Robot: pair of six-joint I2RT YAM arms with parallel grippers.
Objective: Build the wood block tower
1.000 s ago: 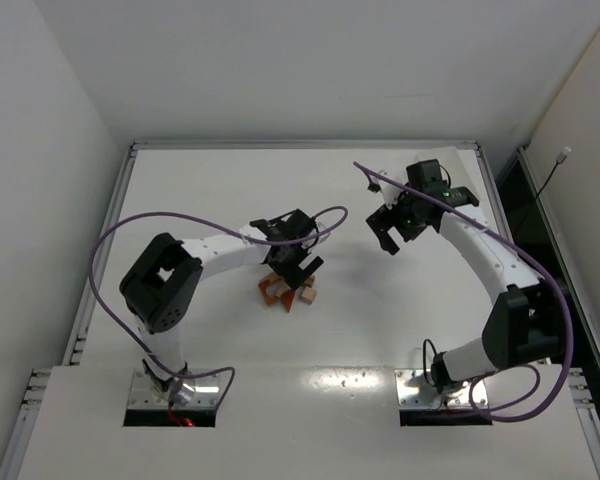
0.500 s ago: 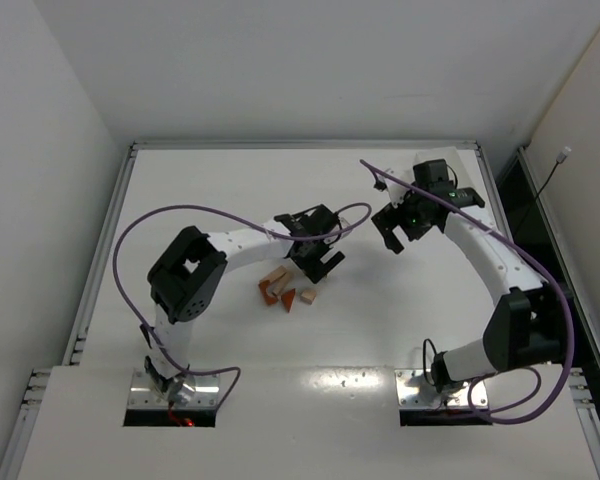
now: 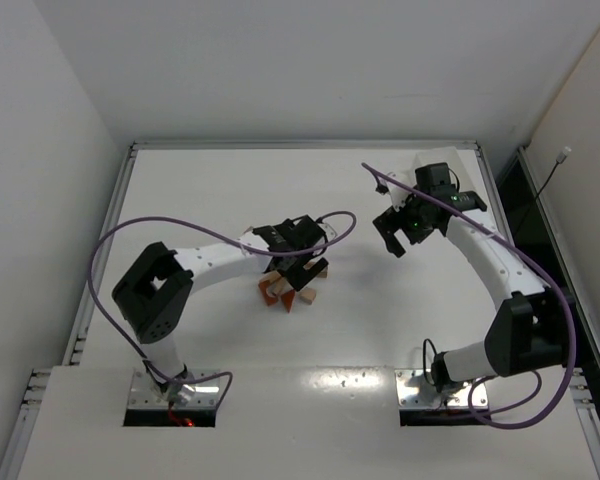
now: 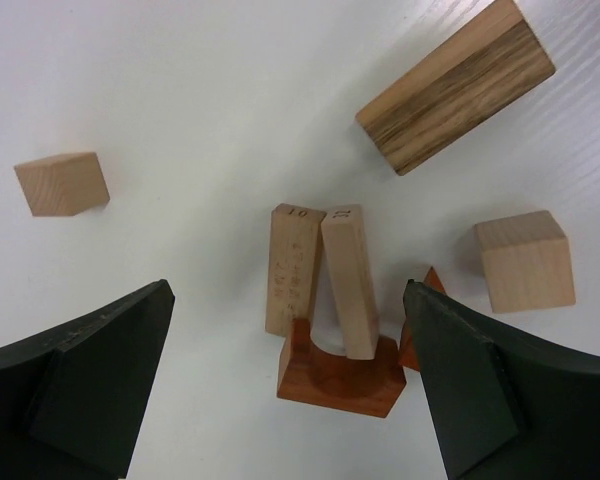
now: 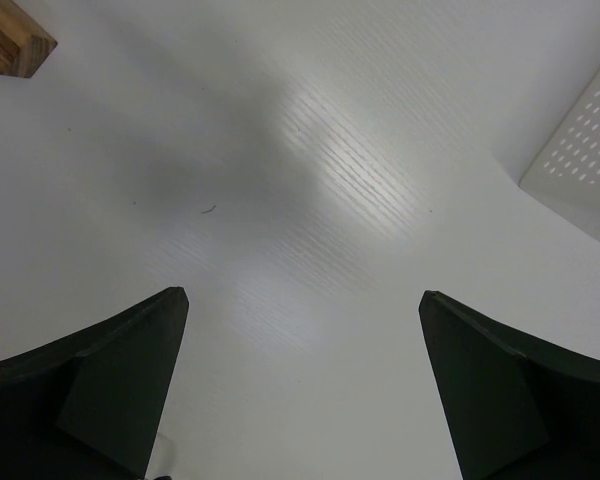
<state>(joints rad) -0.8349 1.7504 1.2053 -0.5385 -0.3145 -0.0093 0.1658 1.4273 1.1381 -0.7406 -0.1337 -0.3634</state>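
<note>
My left gripper (image 3: 302, 262) hovers open over the wood blocks (image 3: 285, 292) at mid table. In the left wrist view the left gripper (image 4: 287, 292) is open and empty. Between its fingers lie two thin tan sticks (image 4: 295, 268), one with its end resting on a reddish-brown arch piece (image 4: 340, 378). A large tan brick (image 4: 455, 85), a tan cube (image 4: 525, 262), a small tan cube (image 4: 62, 184) and a reddish wedge (image 4: 422, 335) lie around them. No upright tower shows. My right gripper (image 3: 395, 235) is open and empty over bare table (image 5: 300, 300).
A corner of a tan block (image 5: 10, 40) shows at the top left of the right wrist view. A white perforated panel (image 5: 580, 150) lies at that view's right edge. Purple cables loop above both arms. Walls ring the white table (image 3: 210, 190).
My left gripper swung right of the blocks half a second ago and has come back over them. The right gripper drifted slightly right. The large tan brick has moved right; the other blocks look unmoved.
</note>
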